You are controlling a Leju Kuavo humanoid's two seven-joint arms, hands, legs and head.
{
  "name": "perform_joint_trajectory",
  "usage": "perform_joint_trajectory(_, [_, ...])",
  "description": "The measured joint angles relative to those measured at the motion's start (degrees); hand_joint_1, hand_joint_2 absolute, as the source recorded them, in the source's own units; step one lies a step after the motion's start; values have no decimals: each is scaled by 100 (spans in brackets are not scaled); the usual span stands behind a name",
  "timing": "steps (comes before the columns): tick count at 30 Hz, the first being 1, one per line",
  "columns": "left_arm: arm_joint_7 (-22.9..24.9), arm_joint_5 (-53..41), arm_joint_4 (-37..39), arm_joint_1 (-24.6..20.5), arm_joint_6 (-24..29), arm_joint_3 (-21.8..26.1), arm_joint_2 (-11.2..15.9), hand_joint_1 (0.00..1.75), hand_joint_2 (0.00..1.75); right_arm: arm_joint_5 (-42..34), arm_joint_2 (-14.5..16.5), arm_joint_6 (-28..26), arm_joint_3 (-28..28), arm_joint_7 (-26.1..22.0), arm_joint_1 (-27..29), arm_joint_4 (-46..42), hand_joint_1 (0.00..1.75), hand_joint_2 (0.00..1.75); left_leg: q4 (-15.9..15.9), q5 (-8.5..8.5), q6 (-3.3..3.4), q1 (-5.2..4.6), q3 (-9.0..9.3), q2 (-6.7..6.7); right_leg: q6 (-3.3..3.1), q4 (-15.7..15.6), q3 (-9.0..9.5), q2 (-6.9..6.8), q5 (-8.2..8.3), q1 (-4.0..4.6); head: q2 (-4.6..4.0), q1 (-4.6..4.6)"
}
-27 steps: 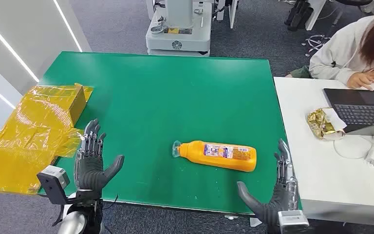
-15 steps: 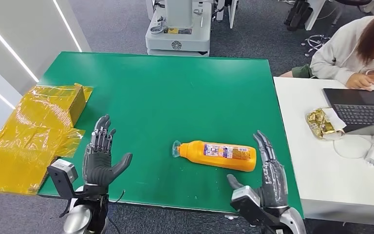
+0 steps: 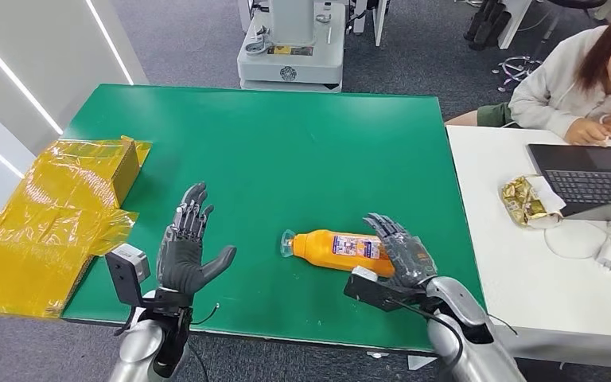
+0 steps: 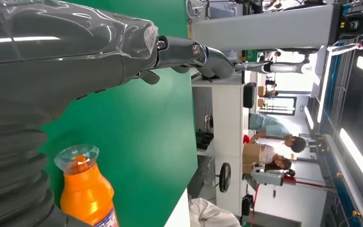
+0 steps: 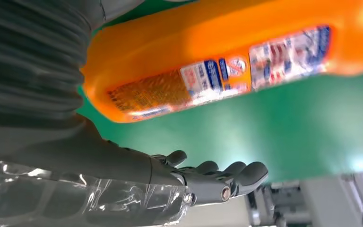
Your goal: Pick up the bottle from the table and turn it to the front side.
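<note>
Orange bottle point(image 3: 354, 251) lies on the green surface point(image 3: 286, 159); the right hand point(image 3: 402, 255) has just swung over its base, fingers spread, gripping nothing yet. Left hand point(image 3: 187, 247) hovers open.

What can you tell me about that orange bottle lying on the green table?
The orange bottle looks like plastic, with a clear cap over an orange neck and a busy blue, white and orange label along its side. It lies flat on the green table, cap toward the left hand. The right hand covers its base end; contact is unclear.
</note>
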Motion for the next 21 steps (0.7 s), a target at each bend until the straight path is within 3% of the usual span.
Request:
perform_joint_trajectory(5, [60,60,89,-13,15,-3,38,0,175,71,-28,236,491,11,-671,896,0,175,0,0,0,0,0,-2,0,0,-1,-2,0,0,0,0])
perform_joint_trajectory(12, [104,118,220,-81,8,-2,69,0,175,-57,-80,741,911,221,-1166,1513,0,175,1,0,0,0,2,-2,0,-1,0,-2,0,0,0,0])
perform_joint_trajectory(13, [118,127,237,-91,9,-2,72,0,175,-107,-120,825,967,312,-1207,1536,28,175,1,0,0,-1,3,-3,1,-2,1,-3,-1,0,0,0])
perform_joint_trajectory(16, [161,144,250,-89,15,-2,88,0,175,-298,-297,1044,1076,589,-1235,1437,159,175,2,0,1,-1,3,-9,1,-2,5,-11,-1,0,0,0])
perform_joint_trajectory(17, [178,149,250,-83,17,-2,97,0,175,-361,-369,1112,1105,660,-1234,1374,175,175,3,-1,1,-1,3,-9,2,-3,5,-12,-1,0,0,0])
perform_joint_trajectory(21, [219,197,250,-37,16,-2,136,0,175,-681,-710,1411,1213,855,-1219,1060,175,175,6,-1,2,-2,2,-9,3,-4,8,-12,-2,-1,0,1])
